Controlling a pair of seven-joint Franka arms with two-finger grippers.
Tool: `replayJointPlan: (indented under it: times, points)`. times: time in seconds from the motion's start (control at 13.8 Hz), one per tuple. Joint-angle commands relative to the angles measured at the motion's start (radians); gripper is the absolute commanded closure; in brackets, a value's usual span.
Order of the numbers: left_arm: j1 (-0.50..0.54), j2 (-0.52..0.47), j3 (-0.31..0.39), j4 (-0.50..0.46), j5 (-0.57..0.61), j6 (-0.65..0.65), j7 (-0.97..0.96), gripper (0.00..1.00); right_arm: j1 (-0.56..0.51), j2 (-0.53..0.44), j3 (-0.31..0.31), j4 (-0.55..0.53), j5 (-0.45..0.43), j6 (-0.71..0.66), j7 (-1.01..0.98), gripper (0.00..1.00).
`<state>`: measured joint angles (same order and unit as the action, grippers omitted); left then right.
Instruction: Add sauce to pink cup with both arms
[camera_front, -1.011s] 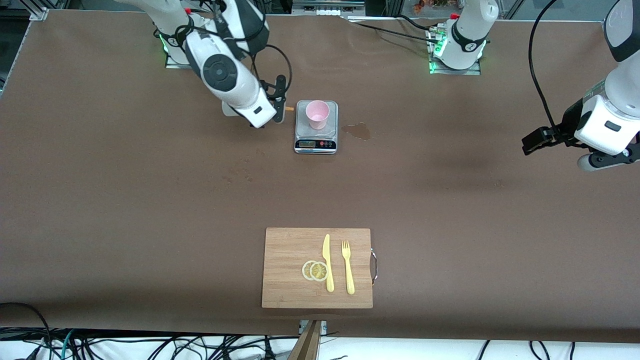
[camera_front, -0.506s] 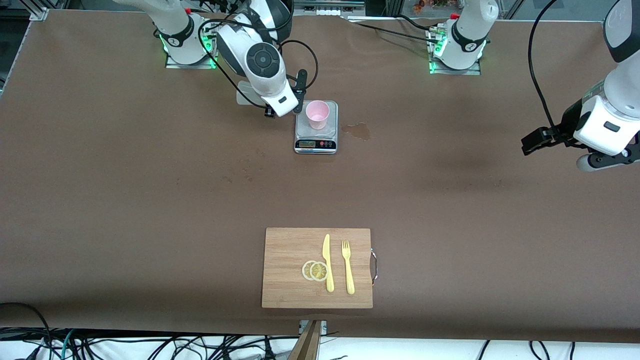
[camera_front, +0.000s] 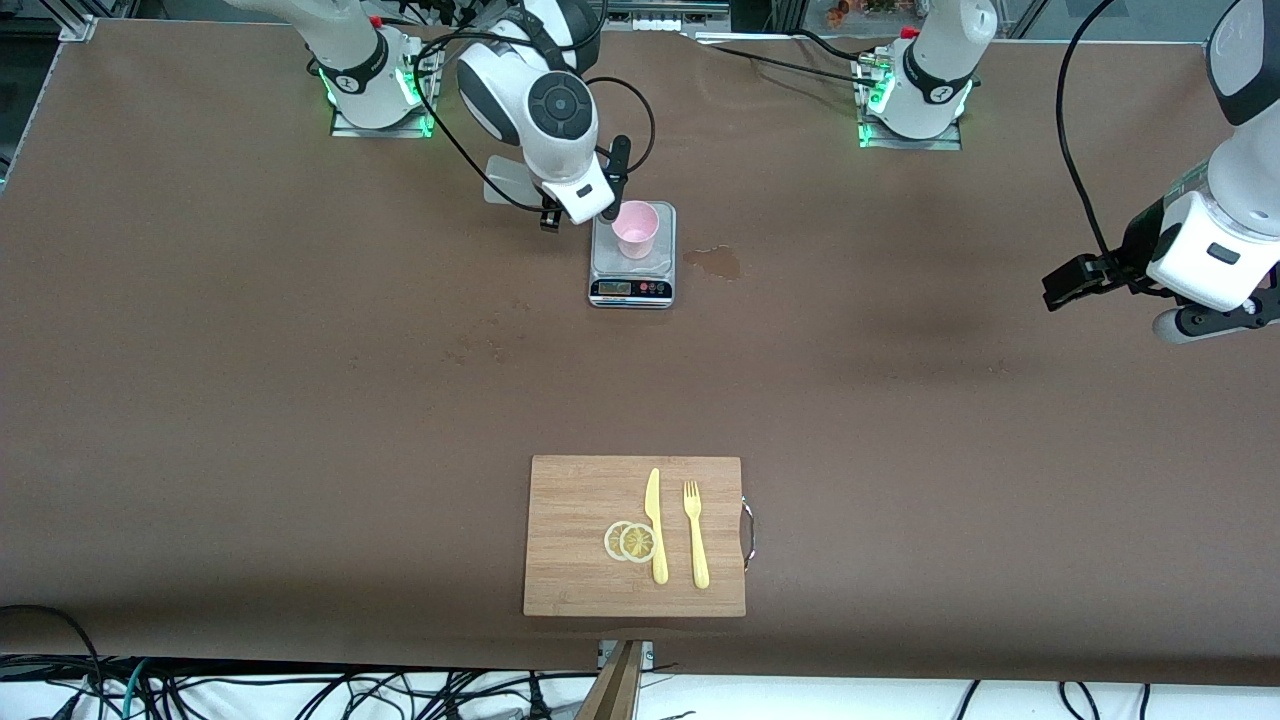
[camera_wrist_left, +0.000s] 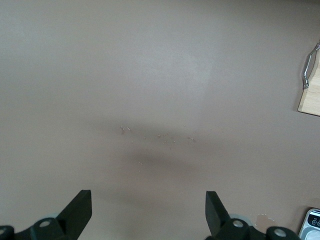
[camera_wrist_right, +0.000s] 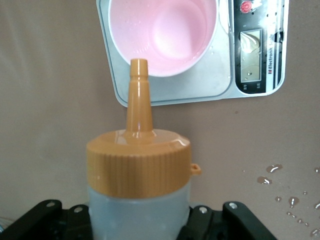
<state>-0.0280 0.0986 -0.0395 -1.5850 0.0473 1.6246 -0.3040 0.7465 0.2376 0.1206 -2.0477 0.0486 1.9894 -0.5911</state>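
Over the edge of the scale (camera_front: 632, 258) toward the right arm's end of the worktop (camera_front: 300, 400) hangs the right tool (camera_wrist_right: 140, 220), clamped on the sauce (camera_wrist_right: 138, 180) bottle. The coming move turns on one relation: in the right wrist view the bottle's long axis runs through the orange nozzle straight toward the cup (camera_wrist_right: 162, 35), and the nozzle tip shows against the cup's nearest rim, not its middle. Whether the tip is truly above the opening or short of it cannot be read from that view alone. The cup stands upright on the scale, apparently empty. My guess is the bottle must go a little further over the cup before squeezing, or sauce may land on the plate. From the front, the right arm's wrist covers the bottle and part of the tool, and part of the cup's rim. The left tool (camera_wrist_left: 147, 212) waits with fingers spread wide and empty, over bare worktop toward the left arm's end, well apart from the cup. Droplets lie beside the scale.
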Motion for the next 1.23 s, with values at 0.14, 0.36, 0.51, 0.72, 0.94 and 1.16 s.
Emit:
replayJointPlan:
  times: [0.14, 0.36, 0.51, 0.72, 0.94, 1.16]
  points:
    - [-0.001, 0.013, -0.002, 0.033, 0.013, -0.025, -0.001, 0.00, 0.025, 0.048, 0.005, 0.099, -0.055, -0.090, 0.056, 1.00]
    - [-0.001, 0.013, -0.002, 0.033, 0.013, -0.026, -0.001, 0.00, 0.033, 0.066, 0.005, 0.138, -0.067, -0.129, 0.057, 1.00]
    - [-0.001, 0.013, -0.002, 0.033, 0.011, -0.025, -0.001, 0.00, 0.031, 0.066, 0.005, 0.138, -0.064, -0.130, 0.057, 1.00]
    - [-0.001, 0.012, -0.002, 0.034, 0.013, -0.025, -0.001, 0.00, 0.024, 0.051, 0.004, 0.139, -0.050, -0.130, 0.048, 1.00]
    - [-0.001, 0.013, -0.002, 0.034, 0.011, -0.025, -0.001, 0.00, 0.019, 0.032, 0.004, 0.147, -0.023, -0.130, 0.042, 1.00]
    - [-0.001, 0.013, -0.002, 0.034, 0.011, -0.025, -0.001, 0.00, 0.007, 0.013, 0.004, 0.149, -0.009, -0.135, 0.040, 1.00]
